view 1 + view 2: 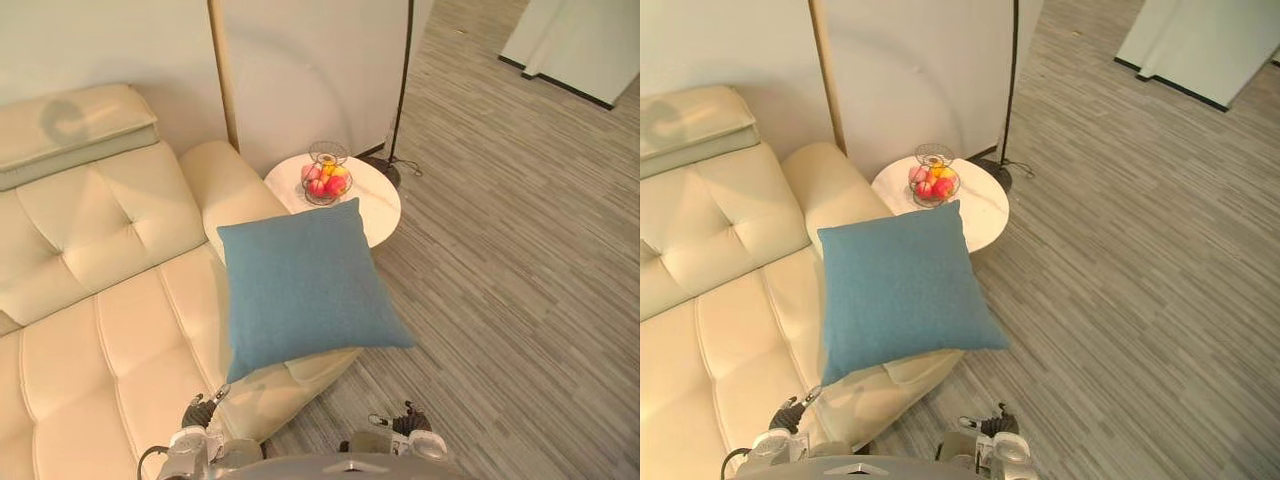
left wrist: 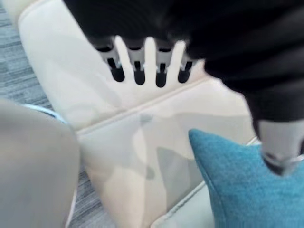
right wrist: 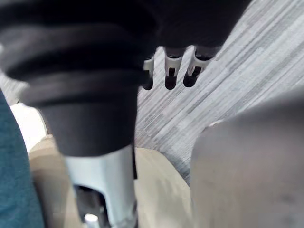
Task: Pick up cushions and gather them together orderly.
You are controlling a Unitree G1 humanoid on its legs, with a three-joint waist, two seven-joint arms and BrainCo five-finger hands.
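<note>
Far left: cream sofa (image 1: 100, 300), tufted back, long seat running off toward the left. On top of the back, a cream padded block (image 1: 70, 125), possibly a loose cushion, hard to tell.

Low down, left hand (image 1: 200, 410) hanging above the seat's front edge. Fingers (image 2: 138, 66) straight and a little spread, thumb apart, nothing in them. Probably low and empty because no reach begun yet.

Further right, the blue cushion (image 1: 300, 285): lying flat on the sofa's right end beside the armrest, lower right corner jutting past the seat over the striped floor (image 1: 520, 250). No hand touching it; one corner close to the left thumb in the left wrist view. Looks dropped rather than arranged, hence likely the first thing to lift. Soft and broad, so best taken from opposite edges with both hands.

Beyond it, a round white table (image 1: 385, 210) tucked against the armrest, carrying a wire basket (image 1: 327, 175) of fruit. Cushion's far corner close to the tabletop, contact unclear. Safer to draw the cushion toward the sofa, away from the basket. Behind, a thin black lamp pole (image 1: 403, 90) rising from the floor.

Last, right hand (image 1: 408, 420), low over the floor just off the sofa's corner. Fingers (image 3: 171, 71) loosely straight, likewise empty, well placed for the overhanging corner.
</note>
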